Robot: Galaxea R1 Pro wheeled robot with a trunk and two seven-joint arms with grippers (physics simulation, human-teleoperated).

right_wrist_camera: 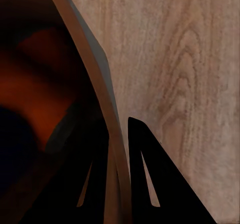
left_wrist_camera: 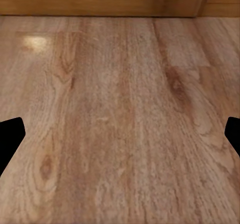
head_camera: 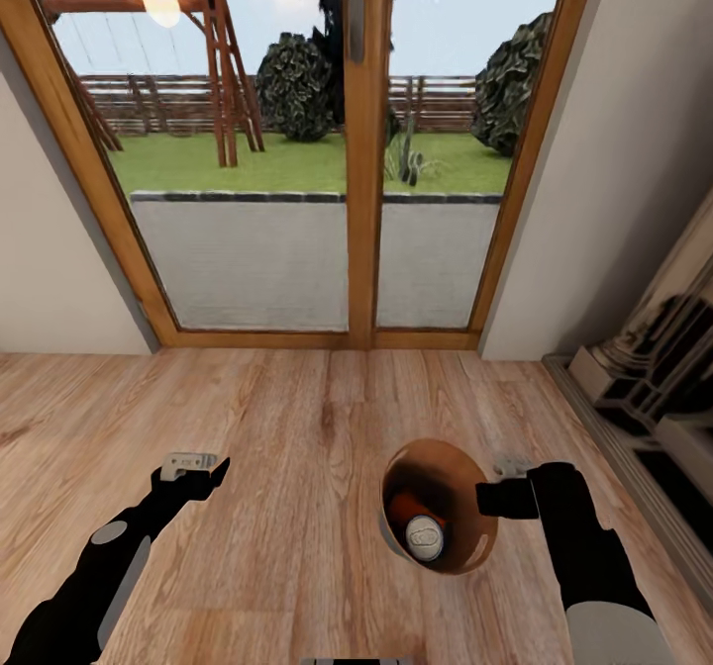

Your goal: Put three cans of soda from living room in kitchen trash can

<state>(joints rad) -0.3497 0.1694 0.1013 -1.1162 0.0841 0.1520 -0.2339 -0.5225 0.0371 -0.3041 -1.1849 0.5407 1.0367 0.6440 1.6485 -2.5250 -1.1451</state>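
Right claw (head_camera: pixel 492 500) clamped on rim of trash can (head_camera: pixel 465 544), held above wood-plank floor (head_camera: pixel 297 418) before glass doors (head_camera: pixel 297 150), orange can (head_camera: pixel 401 509) and pale-topped can (head_camera: pixel 425 537) inside, left claw (head_camera: pixel 191 469) spread apart, empty.

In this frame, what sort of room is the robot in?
Probably a living room by a garden exit: wood-framed glass doors look onto a lawn with a swing frame, the wood-plank floor runs up to them, and a dark fireplace surround stands at the right.
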